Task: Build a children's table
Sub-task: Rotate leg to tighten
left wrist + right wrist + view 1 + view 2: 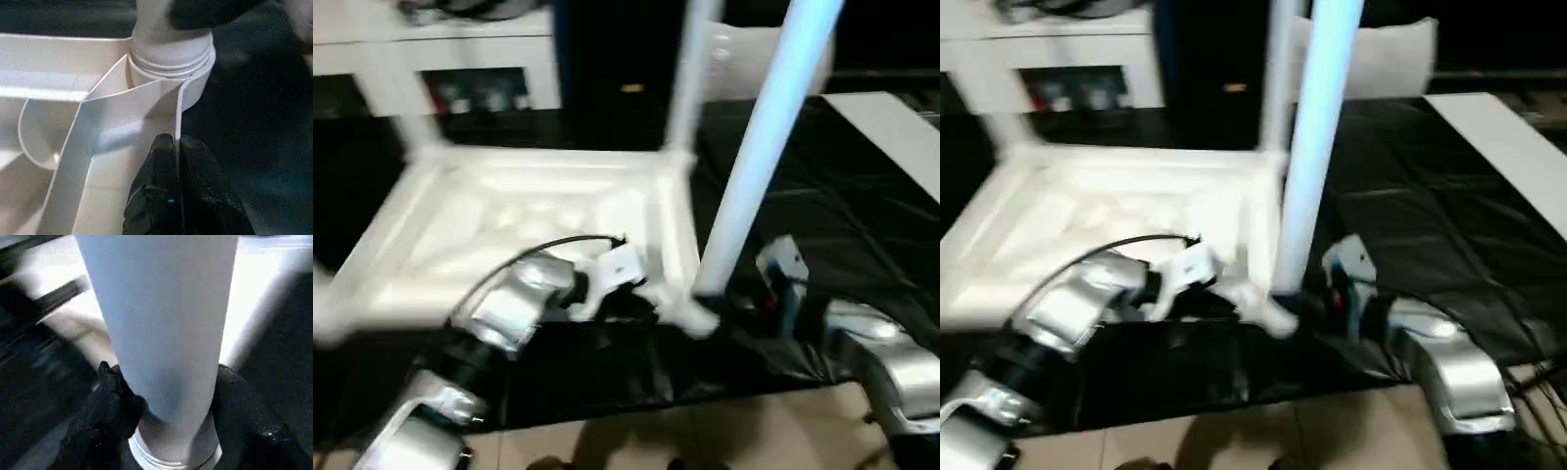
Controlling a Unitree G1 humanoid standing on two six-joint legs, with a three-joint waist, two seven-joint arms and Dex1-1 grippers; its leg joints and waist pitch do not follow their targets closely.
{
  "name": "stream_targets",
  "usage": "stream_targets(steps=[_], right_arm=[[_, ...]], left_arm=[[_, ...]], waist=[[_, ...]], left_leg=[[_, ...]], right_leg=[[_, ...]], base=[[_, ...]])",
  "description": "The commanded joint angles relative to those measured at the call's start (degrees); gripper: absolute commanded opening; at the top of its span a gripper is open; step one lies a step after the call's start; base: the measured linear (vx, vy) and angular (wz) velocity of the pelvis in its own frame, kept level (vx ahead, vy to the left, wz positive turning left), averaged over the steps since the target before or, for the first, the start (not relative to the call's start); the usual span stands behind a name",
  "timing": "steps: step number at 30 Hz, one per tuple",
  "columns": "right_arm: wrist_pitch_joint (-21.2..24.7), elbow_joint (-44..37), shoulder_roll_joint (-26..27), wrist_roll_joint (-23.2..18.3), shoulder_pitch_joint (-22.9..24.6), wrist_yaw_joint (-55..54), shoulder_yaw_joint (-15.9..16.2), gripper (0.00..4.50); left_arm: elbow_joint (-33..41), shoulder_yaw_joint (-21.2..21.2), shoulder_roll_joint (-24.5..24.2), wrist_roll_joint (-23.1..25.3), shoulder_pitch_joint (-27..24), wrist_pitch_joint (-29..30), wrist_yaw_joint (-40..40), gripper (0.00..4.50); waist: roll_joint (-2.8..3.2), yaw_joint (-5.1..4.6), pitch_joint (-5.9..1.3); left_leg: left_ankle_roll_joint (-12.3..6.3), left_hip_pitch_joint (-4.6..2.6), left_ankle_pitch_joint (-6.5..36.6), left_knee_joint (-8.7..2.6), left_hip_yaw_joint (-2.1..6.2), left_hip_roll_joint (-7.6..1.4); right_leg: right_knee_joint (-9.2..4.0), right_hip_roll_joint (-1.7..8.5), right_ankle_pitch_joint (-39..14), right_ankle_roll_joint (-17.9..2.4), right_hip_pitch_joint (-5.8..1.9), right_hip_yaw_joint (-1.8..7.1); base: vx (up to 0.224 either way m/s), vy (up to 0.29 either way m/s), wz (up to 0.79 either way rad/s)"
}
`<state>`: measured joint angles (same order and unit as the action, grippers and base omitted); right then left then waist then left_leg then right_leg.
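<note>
Left gripper (177,188): nearest our wrist camera; we see its fingers (156,196) pressed together on the thin side wall of the table top (509,211), just beside the near corner socket (193,81).
Right gripper (166,418): we see one black finger (105,416) on each side of the near leg (156,323), low on the tube just above the threaded collar, both touching it.
Table top: lies upside down on the black table (832,235), ribbed underside up, its near edge close to that table's front edge.
Near leg: stands in the near right socket, leaning slightly to the right in our head view.
Far leg (690,69): upright in the far right socket.
Background: white shelving (460,59) beyond the black table; blurred, so we cannot tell its contents.
</note>
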<state>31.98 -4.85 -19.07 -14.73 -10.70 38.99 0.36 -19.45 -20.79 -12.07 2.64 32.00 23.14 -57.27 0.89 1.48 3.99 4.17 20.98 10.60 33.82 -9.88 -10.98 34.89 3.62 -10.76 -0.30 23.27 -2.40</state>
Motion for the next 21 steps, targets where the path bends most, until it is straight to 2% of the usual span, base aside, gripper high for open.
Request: stream_targets(steps=[1,2,6,7,9,10,11,12,14,15,18,21], right_arm=[[2.71,1.07,4.13,1.22,-1.02,-7.08,2.68,1.97],[3.19,1.12,6.35,2.17,-1.07,-10.99,2.21,1.96],[1.96,1.68,13.58,5.7,-0.77,-21.97,0.9,1.96],[1.96,1.68,13.58,5.7,-0.77,-21.97,0.9,1.96],[-0.22,1.35,16.51,4.96,-0.52,-23.63,0.28,2.51],[-0.22,1.35,16.51,4.96,-0.52,-23.63,0.28,2.51],[-0.59,0.38,18.11,4.33,-0.43,-24.49,0.12,2.67],[-0.92,-0.12,17.6,4.45,-0.36,-23.97,0.34,2.75],[-0.92,-0.4,16.95,4.56,-0.2,-23.41,0.31,2.87],[-0.83,-0.52,16.65,4.58,-0.1,-23.16,0.23,3.08],[-0.16,-2.28,11.47,3.62,1.26,-17.5,0.58,3.31],[-0.37,-2.76,8.88,3.02,1.71,-14.22,0.7,3.54]], left_arm=[[0.89,0.62,5.27,-2.02,0.47,1.47,5.49,0.0],[0.42,1.48,7.24,-1.59,0.53,2.21,8.63,0.0],[-0.72,3.73,12.7,-0.3,0.78,3.5,17.79,0.0],[-0.72,3.73,12.7,-0.3,0.78,3.5,17.79,0.0],[-0.13,3.11,13.34,0.14,0.56,3.35,18.54,0.0],[-0.13,3.11,13.34,0.14,0.56,3.35,18.54,0.0],[0.49,2.33,13.04,0.66,0.28,3.18,18.5,0.0],[0.56,2.02,12.2,0.88,0.23,2.71,17.68,0.0],[0.39,1.89,11.46,1.17,0.26,2.17,17.09,0.0],[0.28,1.82,11.1,1.35,0.28,1.89,16.85,0.0],[0.71,1.4,7.49,0.72,-0.17,1.08,12.39,0.0],[0.99,0.91,5.89,0.34,-0.46,0.23,9.99,0.0]], waist=[[-1.35,0.59,-3.23],[-1.08,0.67,-3.35],[-1.02,0.98,-3.58],[-1.02,0.98,-3.58],[-0.78,1.11,-3.64],[-0.53,1.09,-3.62],[-0.57,1.08,-3.58],[-0.17,1.13,-3.61],[-0.27,1.06,-3.6],[-0.25,1.03,-3.6],[-0.32,1.26,-3.8],[-0.26,1.19,-3.81]], left_leg=[[-1.18,0.31,11.46,-4.02,0.66,-1.07],[-1.52,0.16,10.6,-3.87,0.58,-1.08],[-2.09,0.26,7.48,-3.91,0.39,-1.1],[-2.09,0.26,7.48,-3.91,0.39,-1.1],[-2.52,0.24,7.56,-3.99,0.42,-1.13],[-2.57,0.22,8.11,-4.07,0.4,-1.18],[-2.59,0.18,8.68,-4.12,0.41,-1.19],[-2.36,0.09,9.17,-4.26,0.54,-1.28],[-2.19,0.05,9.66,-4.25,0.5,-1.29],[-2.07,0.06,9.67,-4.33,0.54,-1.35],[-2.58,0.19,8.59,-4.18,0.56,-1.35],[-3.05,0.24,7.89,-4.02,0.4,-1.3]], right_leg=[[-5.85,3.7,-24.35,-7.27,-2.61,1.98],[-5.74,3.68,-22.34,-7.91,-2.52,2.1],[-5.2,3.45,-14.77,-9.39,-2.83,2.22],[-5.2,3.45,-14.77,-9.39,-2.83,2.22],[-5.13,3.53,-13.78,-9.52,-2.99,2.23],[-5.25,3.53,-13.81,-9.39,-2.92,2.24],[-5.29,3.53,-14.0,-9.29,-2.92,2.25],[-5.29,3.59,-14.51,-9.22,-2.95,2.22],[-5.37,3.52,-14.58,-9.05,-2.99,2.25],[-5.29,3.51,-14.05,-9.12,-3.02,2.26],[-5.01,3.58,-11.27,-9.26,-3.47,2.29],[-4.98,3.66,-10.12,-10.15,-3.35,2.31]], base=[[0.0,0.0,0.0],[0.0,0.0,0.0],[0.0,0.0,0.0],[0.0,0.0,0.0],[0.0,0.0,0.0],[0.0,0.0,0.0],[0.0,0.0,0.0],[0.0,0.0,0.0],[0.0,0.0,0.0],[0.0,0.0,0.0],[0.0,0.0,0.0],[0.0,0.0,0.0]])
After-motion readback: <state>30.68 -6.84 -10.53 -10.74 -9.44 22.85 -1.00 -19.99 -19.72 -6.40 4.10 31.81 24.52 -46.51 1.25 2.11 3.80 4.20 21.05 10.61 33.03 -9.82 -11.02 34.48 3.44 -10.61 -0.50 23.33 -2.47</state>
